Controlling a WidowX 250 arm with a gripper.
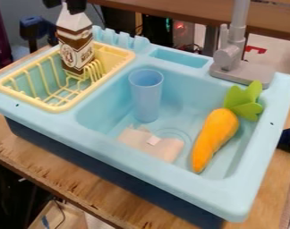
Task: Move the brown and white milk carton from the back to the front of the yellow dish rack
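At the top left edge, the black gripper (63, 5) is shut on the narrow top of a brown and white carton (74, 47). The carton stands nearly upright, leaning slightly, with its lower end within the yellow dish rack (62, 107). In the light blue sink (120, 157), a blue cup (147, 96) stands upright near the back left. An orange toy carrot (214, 136) with green leaves lies along the right side, its leaves against the wall. A flat, pale pinkish piece (152, 144) lies on the basin floor between them.
A grey faucet (231, 56) rises from the sink's back right corner. The sink unit stands on a wooden table (105, 193). Beside the rack, a row of light blue slots (120, 40) runs along the back rim. Dark blue clamp-like parts show at the left and right.
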